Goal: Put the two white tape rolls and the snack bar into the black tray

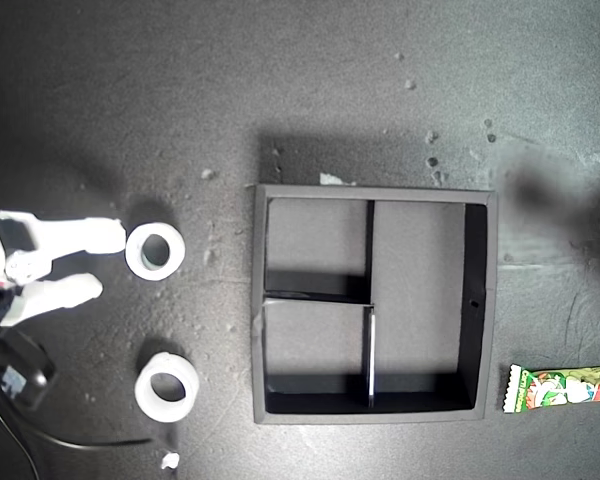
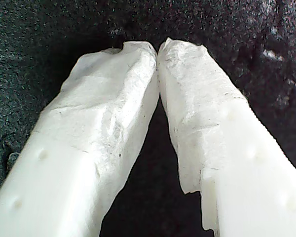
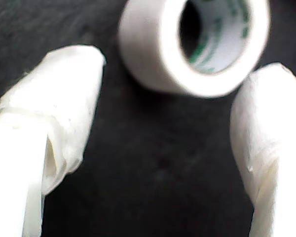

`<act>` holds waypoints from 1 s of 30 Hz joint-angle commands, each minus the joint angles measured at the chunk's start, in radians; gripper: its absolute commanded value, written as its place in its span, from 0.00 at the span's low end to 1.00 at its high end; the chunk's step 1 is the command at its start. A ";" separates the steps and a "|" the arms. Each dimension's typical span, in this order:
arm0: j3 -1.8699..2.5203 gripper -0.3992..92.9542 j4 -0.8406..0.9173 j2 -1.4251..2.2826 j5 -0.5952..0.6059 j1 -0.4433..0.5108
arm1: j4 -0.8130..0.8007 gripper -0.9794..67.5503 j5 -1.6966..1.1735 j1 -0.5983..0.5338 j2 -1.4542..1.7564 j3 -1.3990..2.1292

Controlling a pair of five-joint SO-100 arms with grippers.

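Just before the tape roll (image 3: 195,47), my second claw (image 3: 172,128) gapes empty.

This looks like a robot test table in a lab or workshop. The dark table top (image 1: 310,90) is scuffed and dotted with pale crumbs. A black cable (image 1: 90,442) trails across it at the exterior view's lower left.
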 commanded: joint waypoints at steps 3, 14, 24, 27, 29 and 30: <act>-0.161 0.23 -0.012 0.046 0.091 0.021 | -0.153 0.01 -0.354 0.071 -0.002 0.012; -0.460 0.22 -0.061 -0.500 0.092 0.107 | -0.479 0.01 -1.088 0.098 -0.008 -0.229; -0.552 0.23 -0.092 -1.029 0.006 0.072 | -0.422 0.26 -1.345 -0.029 -0.218 -0.681; -0.566 0.23 -0.126 -1.098 0.017 0.066 | -0.428 0.28 -1.382 -0.094 -0.474 -0.874; -0.566 0.23 -0.152 -1.126 0.028 0.060 | -0.402 0.30 -1.388 -0.137 -0.663 -1.031; -0.568 0.23 -0.161 -1.137 0.029 0.057 | -0.379 0.31 -1.390 -0.160 -0.749 -1.104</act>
